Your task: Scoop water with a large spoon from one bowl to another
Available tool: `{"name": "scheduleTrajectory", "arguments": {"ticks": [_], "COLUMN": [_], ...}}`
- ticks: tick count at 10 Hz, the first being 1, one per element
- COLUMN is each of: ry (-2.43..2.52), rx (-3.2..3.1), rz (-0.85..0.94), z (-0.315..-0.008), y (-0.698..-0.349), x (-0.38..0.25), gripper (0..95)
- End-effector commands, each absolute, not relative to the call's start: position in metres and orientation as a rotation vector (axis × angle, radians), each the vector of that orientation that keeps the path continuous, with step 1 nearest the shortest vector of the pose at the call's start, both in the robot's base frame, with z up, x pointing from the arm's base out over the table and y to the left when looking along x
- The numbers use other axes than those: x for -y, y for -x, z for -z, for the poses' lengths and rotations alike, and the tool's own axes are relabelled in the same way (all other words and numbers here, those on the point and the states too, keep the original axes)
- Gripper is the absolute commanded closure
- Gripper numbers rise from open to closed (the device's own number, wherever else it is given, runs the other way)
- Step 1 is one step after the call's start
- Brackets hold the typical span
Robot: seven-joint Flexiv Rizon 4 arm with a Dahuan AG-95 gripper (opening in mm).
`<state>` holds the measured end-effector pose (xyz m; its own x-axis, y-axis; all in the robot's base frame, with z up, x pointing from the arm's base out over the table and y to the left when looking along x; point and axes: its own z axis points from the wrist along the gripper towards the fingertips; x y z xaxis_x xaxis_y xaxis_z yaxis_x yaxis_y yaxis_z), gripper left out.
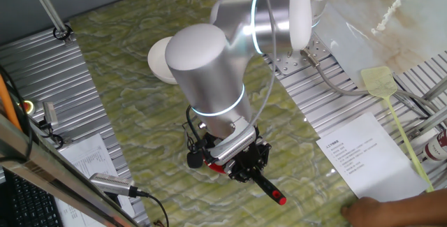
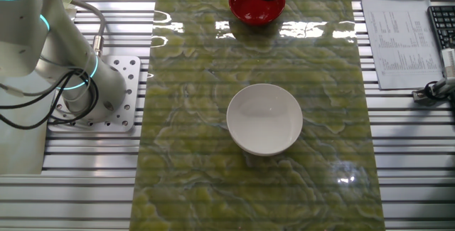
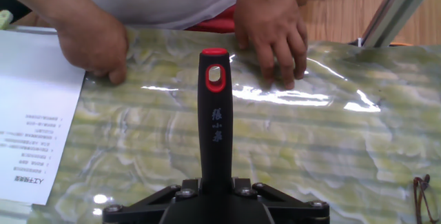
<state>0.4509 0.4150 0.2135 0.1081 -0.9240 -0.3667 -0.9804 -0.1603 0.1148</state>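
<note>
Ladle over the red bowl
Gripper [image 1: 241,163] clamps the large spoon [image 3: 215,124] by its handle, scoop over the red bowl [image 2: 245,10], beyond the white bowl [image 2: 264,119], probably to pour

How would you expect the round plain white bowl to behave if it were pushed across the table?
The white bowl would probably slide rather than tip: its rounded body sits low, and the glossy green marbled table cover looks slick. It seems rigid, though its weight is unclear.
</note>
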Motion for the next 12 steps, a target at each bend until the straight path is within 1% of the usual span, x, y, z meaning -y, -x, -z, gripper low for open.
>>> {"name": "scheduleTrajectory", "arguments": {"ticks": [1,6,12], "ry": [2.206,2.18,2.162], "rx": [-1.946,-1.96,-1.973], "rz": [-0.52,-0.528,-0.492], "z": [-0.213,-0.213,-0.213], "y": [-0.4498,-0.4498,-0.4498], "x": [-0.4134,-0.4134,-0.4134], "gripper": [95.0,95.0,95.0]}}
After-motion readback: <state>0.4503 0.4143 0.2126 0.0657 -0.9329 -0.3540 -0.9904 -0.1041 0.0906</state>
